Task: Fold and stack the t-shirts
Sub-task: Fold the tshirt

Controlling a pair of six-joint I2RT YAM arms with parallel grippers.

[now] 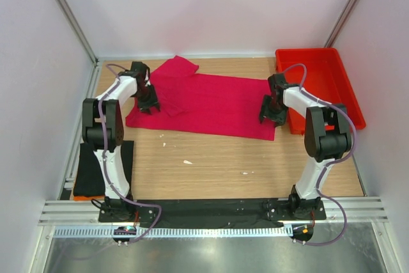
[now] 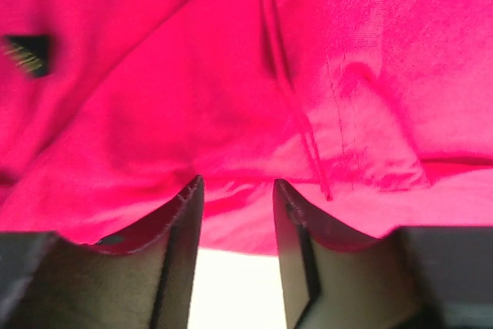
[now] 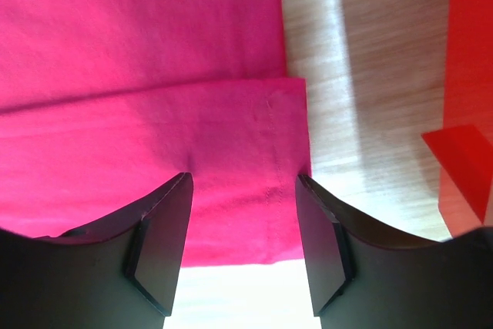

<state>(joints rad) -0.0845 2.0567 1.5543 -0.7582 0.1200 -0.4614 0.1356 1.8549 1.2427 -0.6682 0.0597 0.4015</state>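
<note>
At the far left, the black t-shirt (image 1: 96,164) was seen as a dark, flat bundle at the near-left edge of the counter (image 1: 217,164). It lay beside the left arm's base and well apart from the other garment. The left hand (image 1: 148,103) was held low over the left end of the crimson-pink t-shirt (image 1: 217,103). That shirt was spread flat across the far middle of the counter, with one sleeve turned towards the back wall. In the left wrist view the fingers (image 2: 173,260) were parted by a modest gap, and pink cloth was seen between their tips, with a bright, blank patch below it. The cloth was found just beyond the tips, creased, with seams running down it and a small black label (image 2: 27,53) at the upper left. No cloth was seen pinched, so this hand was judged to be open and holding nothing.

Further right, a few white scraps (image 1: 187,162) were scattered on the bare wood nearer the arms. The right hand (image 1: 273,114) was held low at the shirt's right end, just beside the red tray (image 1: 319,87). Its fingers (image 3: 158,244) were spread wider, and the shirt's hemmed edge was laid flat beneath them, its corner ending near the right finger. Nothing was gripped by this hand either. Bare counter was visible past that corner, and the tray was set along the counter's right side.
</note>
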